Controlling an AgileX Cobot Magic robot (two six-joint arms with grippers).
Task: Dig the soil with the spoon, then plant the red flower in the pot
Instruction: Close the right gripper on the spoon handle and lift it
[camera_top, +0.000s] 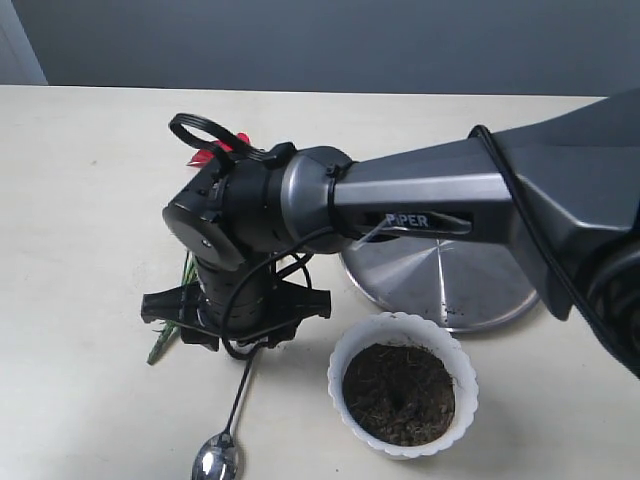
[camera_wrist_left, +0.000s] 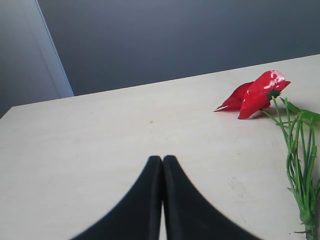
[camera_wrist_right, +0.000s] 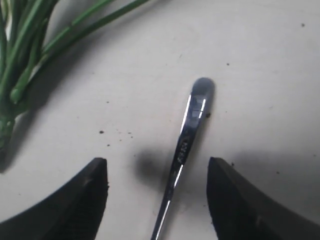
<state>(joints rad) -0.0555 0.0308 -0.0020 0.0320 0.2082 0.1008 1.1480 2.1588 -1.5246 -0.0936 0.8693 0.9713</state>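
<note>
Right gripper (camera_wrist_right: 157, 200) is hanging wrist-down over the table, jaws spread wide and grasping nothing, straddling the spoon (camera_wrist_right: 184, 150) handle, its bowl lying toward six o'clock.

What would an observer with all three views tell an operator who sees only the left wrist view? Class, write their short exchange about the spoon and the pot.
Operator: I see the red flower lying on the table and my left gripper shut. Where is the spoon?
Observer: The spoon lies flat on the table, its handle between the open jaws of the right gripper, not gripped.
Operator: And the pot?
Observer: In the exterior view the pot stands upright to the right of the spoon, just in front of the steel plate.
Operator: Is it filled?
Observer: Yes, the soil fills it, with a small dent in the middle.
</note>
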